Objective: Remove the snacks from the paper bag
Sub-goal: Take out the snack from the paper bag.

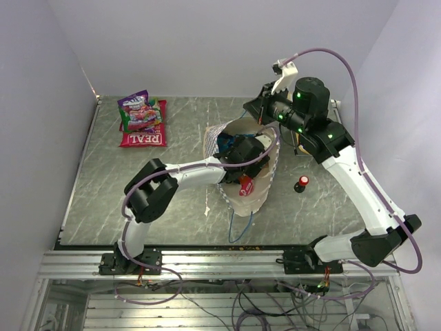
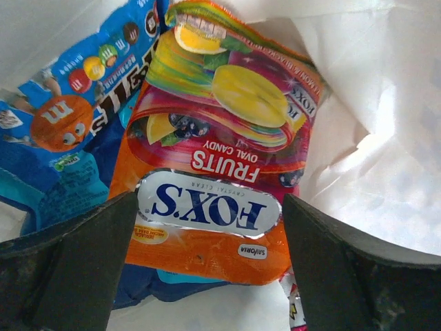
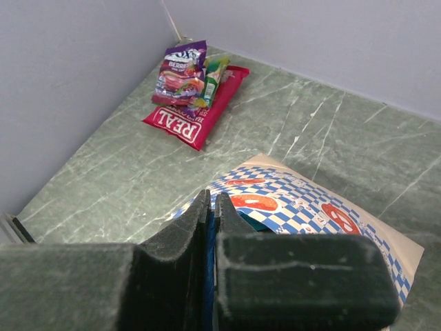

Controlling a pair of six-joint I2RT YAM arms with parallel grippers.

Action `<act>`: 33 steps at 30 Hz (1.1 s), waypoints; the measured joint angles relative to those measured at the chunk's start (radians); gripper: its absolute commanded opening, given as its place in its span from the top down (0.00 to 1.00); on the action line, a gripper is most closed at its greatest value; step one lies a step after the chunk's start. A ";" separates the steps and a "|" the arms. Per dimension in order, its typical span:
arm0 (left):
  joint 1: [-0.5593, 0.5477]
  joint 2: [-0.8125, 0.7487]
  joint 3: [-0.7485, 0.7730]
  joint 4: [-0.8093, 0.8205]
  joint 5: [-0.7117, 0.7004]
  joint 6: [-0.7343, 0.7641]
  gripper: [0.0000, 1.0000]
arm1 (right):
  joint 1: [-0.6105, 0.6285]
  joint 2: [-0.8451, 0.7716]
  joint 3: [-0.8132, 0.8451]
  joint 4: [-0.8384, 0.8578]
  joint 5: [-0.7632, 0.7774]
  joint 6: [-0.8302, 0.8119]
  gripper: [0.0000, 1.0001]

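The checkered paper bag (image 1: 265,176) lies mid-table, mouth held open. My left gripper (image 2: 207,258) is open deep inside it, against the cream wall (image 2: 372,138). An orange Fox's packet (image 2: 213,172) lies between its fingers (image 2: 69,269), its logo level with the tips and touching neither. A blue M&M's bag (image 2: 76,117) lies to its left. My right gripper (image 3: 212,207) is shut on the bag's blue cord handle, above the bag (image 3: 310,207). On the table at the far left lie the red "REAL" packet (image 1: 143,138) and a purple candy bag (image 1: 140,110), also in the right wrist view (image 3: 180,72).
A small red-and-black knob (image 1: 302,183) stands right of the bag. The bag's other blue cord (image 1: 238,227) trails toward the near edge. A pink-white packet corner (image 2: 293,310) shows under the orange one. Walls close the left and far sides.
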 measured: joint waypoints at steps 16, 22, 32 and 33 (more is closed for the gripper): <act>0.037 0.100 0.101 -0.106 0.035 0.006 0.12 | 0.000 0.002 0.003 -0.004 -0.001 -0.001 1.00; 0.036 0.148 0.145 -0.146 0.040 -0.013 0.24 | 0.000 0.002 0.003 -0.005 0.000 0.000 1.00; 0.035 0.147 0.157 -0.159 0.039 -0.024 0.73 | 0.000 0.002 0.003 -0.005 0.000 0.004 1.00; 0.035 0.142 0.158 -0.160 0.041 -0.026 0.78 | 0.000 0.002 0.003 -0.005 0.000 0.004 1.00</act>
